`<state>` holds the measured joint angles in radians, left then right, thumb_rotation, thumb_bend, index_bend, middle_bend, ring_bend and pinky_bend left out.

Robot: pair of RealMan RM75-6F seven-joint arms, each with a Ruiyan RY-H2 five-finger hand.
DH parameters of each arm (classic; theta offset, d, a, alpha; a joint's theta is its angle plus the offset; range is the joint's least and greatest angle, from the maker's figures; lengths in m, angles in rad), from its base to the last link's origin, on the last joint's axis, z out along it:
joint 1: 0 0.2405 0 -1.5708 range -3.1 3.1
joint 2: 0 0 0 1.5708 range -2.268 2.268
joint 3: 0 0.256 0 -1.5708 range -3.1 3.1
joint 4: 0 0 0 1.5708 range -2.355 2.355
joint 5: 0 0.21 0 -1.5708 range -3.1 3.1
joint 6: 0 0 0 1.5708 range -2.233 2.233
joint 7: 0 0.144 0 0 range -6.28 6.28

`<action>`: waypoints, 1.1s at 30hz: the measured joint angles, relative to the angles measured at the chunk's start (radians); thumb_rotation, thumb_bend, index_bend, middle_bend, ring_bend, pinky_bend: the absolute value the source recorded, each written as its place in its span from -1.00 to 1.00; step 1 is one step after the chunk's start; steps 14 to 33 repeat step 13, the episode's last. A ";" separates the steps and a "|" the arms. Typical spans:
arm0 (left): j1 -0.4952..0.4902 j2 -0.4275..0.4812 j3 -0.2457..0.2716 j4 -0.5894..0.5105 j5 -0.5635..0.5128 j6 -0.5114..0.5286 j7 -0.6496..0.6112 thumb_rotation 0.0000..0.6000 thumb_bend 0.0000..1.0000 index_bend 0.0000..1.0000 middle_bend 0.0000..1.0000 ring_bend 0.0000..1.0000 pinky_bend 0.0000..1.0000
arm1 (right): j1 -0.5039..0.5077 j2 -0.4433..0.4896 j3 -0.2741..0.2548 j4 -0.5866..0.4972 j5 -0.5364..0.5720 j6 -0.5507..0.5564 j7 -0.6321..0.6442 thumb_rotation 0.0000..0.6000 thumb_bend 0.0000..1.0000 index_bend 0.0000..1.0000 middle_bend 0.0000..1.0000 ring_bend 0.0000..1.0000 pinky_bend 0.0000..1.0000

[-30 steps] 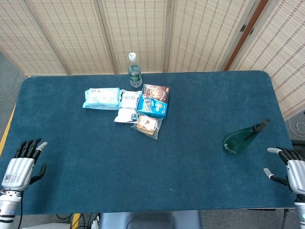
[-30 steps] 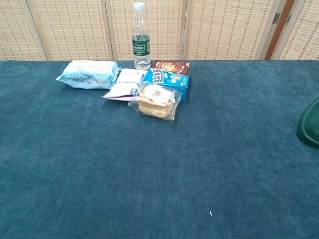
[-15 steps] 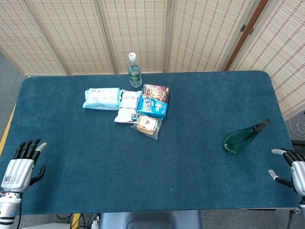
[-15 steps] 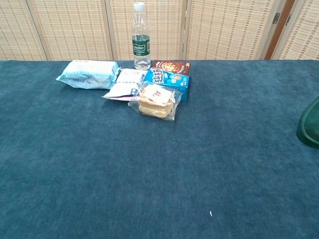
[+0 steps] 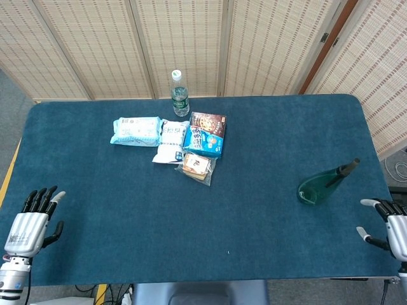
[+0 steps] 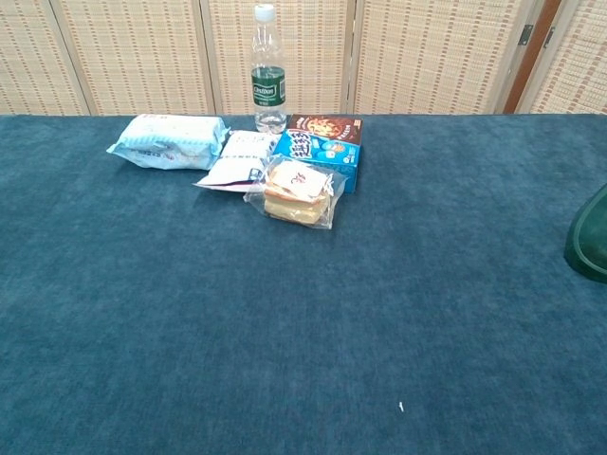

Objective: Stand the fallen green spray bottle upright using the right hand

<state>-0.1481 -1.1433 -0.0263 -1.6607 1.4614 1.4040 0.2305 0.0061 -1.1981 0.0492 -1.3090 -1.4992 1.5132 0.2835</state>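
Note:
The green spray bottle (image 5: 324, 184) lies on its side near the table's right edge, its dark nozzle pointing up-right; only its base (image 6: 592, 237) shows at the chest view's right border. My right hand (image 5: 388, 225) hovers at the table's front right corner, below and right of the bottle, fingers spread and holding nothing. At the front left corner my left hand (image 5: 32, 219) is empty, fingers apart. Neither hand appears in the chest view.
At the back centre stand a clear water bottle (image 5: 180, 93), a pale blue wipes pack (image 5: 136, 131), a white pouch (image 5: 170, 142), a blue snack box (image 5: 206, 134) and a wrapped sandwich (image 5: 196, 166). The blue table cloth (image 5: 254, 210) reaches under both hands.
My right hand has drawn back slightly toward the lower right corner. My left hand has shifted a little sideways. The bottle has not moved.

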 measured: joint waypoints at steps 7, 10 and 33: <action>-0.005 -0.008 0.003 0.010 0.011 -0.003 -0.005 1.00 -0.09 -0.75 -0.86 -1.00 -1.00 | -0.010 -0.003 0.001 0.007 0.007 0.007 0.013 1.00 -0.72 -0.33 -0.32 -0.45 -0.52; -0.007 -0.010 0.002 0.015 0.012 -0.006 -0.010 1.00 -0.09 -0.75 -0.86 -1.00 -1.00 | -0.013 0.001 0.002 0.005 0.008 0.010 0.016 1.00 -0.72 -0.33 -0.32 -0.45 -0.52; -0.010 -0.013 0.000 0.020 0.011 -0.009 -0.014 1.00 -0.09 -0.75 -0.86 -1.00 -1.00 | -0.013 0.000 0.003 0.006 0.010 0.009 0.015 1.00 -0.72 -0.33 -0.32 -0.45 -0.52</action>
